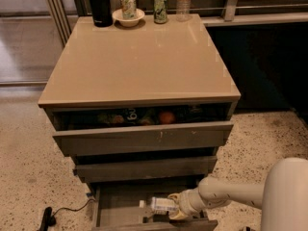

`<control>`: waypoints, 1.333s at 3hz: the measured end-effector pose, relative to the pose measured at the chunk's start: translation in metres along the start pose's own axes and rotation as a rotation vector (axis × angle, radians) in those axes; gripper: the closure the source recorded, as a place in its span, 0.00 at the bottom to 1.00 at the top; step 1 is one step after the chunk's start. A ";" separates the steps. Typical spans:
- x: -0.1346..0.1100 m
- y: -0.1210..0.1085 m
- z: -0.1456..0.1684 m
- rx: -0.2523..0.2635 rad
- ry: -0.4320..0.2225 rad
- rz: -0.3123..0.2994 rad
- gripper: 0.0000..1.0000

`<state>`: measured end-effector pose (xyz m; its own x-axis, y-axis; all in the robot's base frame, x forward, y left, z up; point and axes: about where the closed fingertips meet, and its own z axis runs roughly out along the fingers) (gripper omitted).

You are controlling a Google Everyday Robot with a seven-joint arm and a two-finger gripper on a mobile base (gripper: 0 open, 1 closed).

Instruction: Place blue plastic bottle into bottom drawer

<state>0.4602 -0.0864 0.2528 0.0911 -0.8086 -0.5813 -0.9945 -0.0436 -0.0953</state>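
The blue plastic bottle (pixel 161 205) lies on its side inside the open bottom drawer (pixel 115 207), white cap pointing left. My gripper (pixel 176 207) reaches in from the right on a white arm and is shut on the bottle's right end, low over the grey drawer floor. The drawer's front edge runs along the bottom of the view.
The middle drawer (pixel 144 167) and the top drawer (pixel 144 137), with fruit (pixel 166 117) inside, are both partly open above. On the cabinet top stand a black flask (pixel 98 4), a can in a bowl (pixel 128 11), another can (pixel 160 7) and a clear water bottle (pixel 183 1). A cable (pixel 62 211) lies on the floor at left.
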 end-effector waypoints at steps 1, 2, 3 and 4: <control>0.006 -0.002 0.015 -0.004 -0.004 -0.004 1.00; 0.011 -0.006 0.031 -0.011 -0.001 -0.010 1.00; 0.021 -0.018 0.068 -0.024 0.024 -0.009 1.00; 0.030 -0.019 0.078 -0.020 0.028 -0.003 1.00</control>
<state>0.4861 -0.0643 0.1745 0.0930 -0.8248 -0.5578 -0.9951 -0.0575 -0.0809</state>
